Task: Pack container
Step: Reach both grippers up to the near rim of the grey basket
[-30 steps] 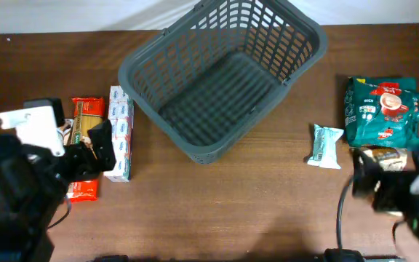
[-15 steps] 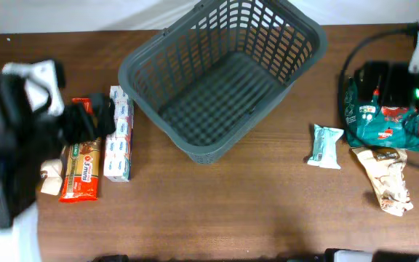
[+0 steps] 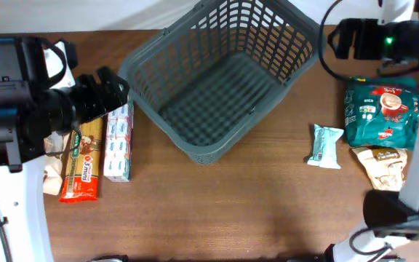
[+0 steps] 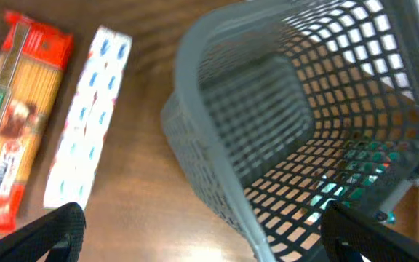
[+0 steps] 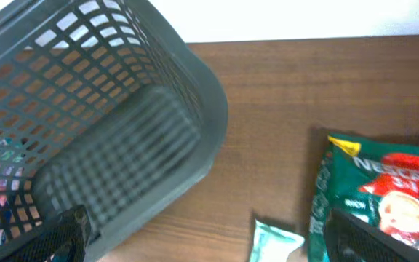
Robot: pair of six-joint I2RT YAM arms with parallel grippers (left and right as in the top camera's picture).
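Note:
The container, a large dark-grey lattice basket [image 3: 158,116], stands tilted at the far middle of the table and holds nothing. It also shows in the left wrist view [image 4: 195,145] and the right wrist view [image 5: 209,94]. My left gripper [image 3: 113,87] is open and empty, just left of the basket's left corner, above the packets; its fingers frame the left wrist view [image 4: 209,244]. My right gripper [image 3: 335,41] is open and empty, just right of the basket's far right corner; its fingers frame the right wrist view [image 5: 217,244].
Left of the basket lie a white-and-blue box [image 3: 118,142] [image 4: 89,116], a red pasta packet [image 3: 78,164] [image 4: 13,124] and a brownish packet [image 3: 49,175]. On the right lie a green coffee bag [image 3: 382,110] [image 5: 384,189], a small pale-green packet [image 3: 324,145] [image 5: 275,240] and a beige packet [image 3: 384,169].
Both arms have moved level from mid-table toward the far side. The left gripper now sits by the basket's left corner, the right by its far right corner. No item moved.

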